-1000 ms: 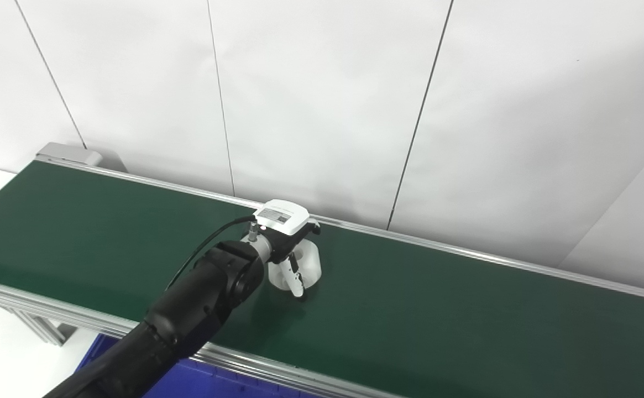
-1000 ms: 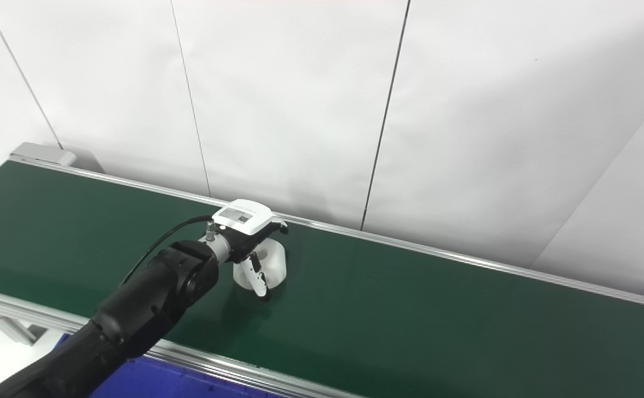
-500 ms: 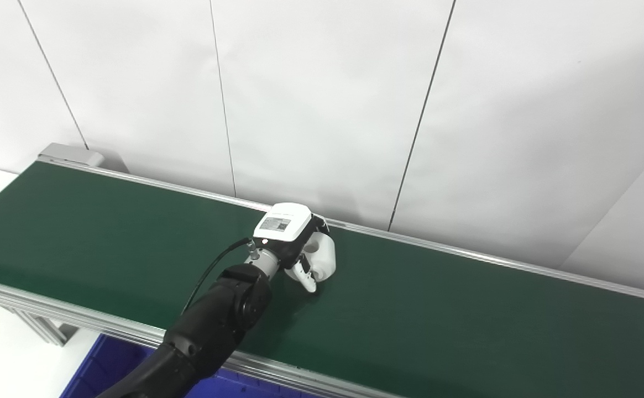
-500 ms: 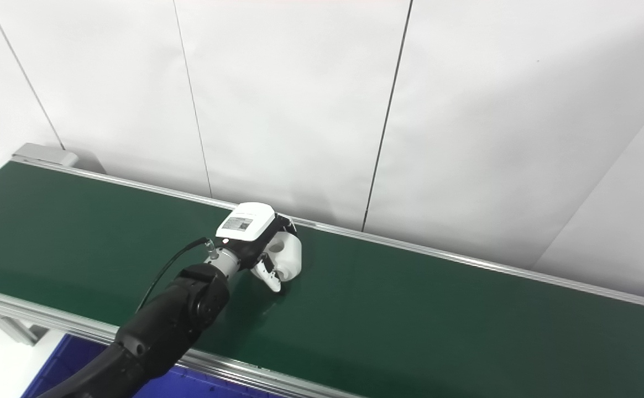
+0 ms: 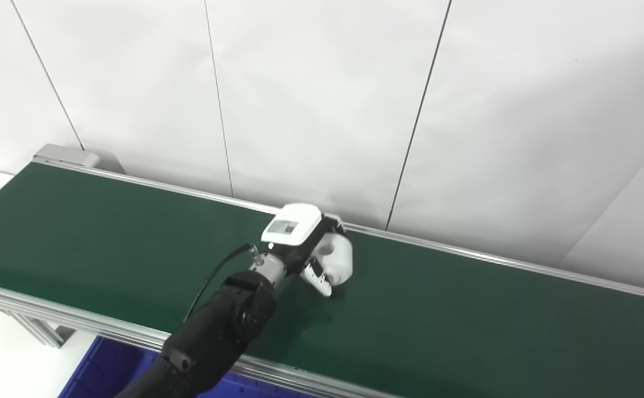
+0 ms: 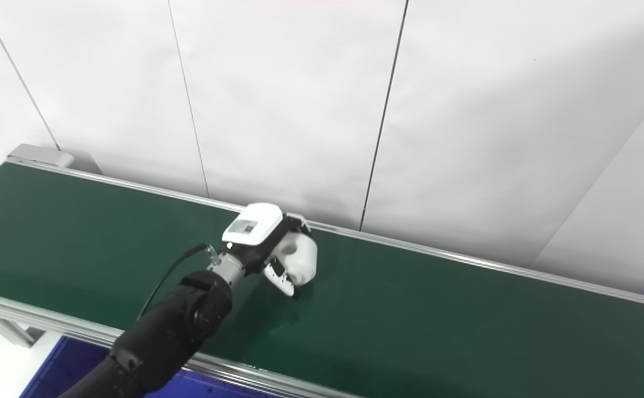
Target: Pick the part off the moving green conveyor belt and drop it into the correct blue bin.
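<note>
A white rounded part [image 5: 340,258] with a hole in its side rests on the green conveyor belt [image 5: 465,320], near the belt's far rail. My left hand [image 5: 299,239] reaches in from the lower left and is wrapped round the part. Its fingers curl over the far side, and the thumb [image 5: 318,277] presses the near side. In the right eye view the same part [image 6: 303,260] shows just right of the hand [image 6: 259,232]. My right hand is out of view.
A blue bin [image 5: 103,369] shows below the belt's near rail at the bottom left; only a corner of it is visible. White wall panels stand right behind the belt. A grey end cap [image 5: 67,155] closes the belt at the far left.
The left hand and the white part have travelled together to the right along the belt, and the arm has swung to the right. The fingers have tightened round the part.
</note>
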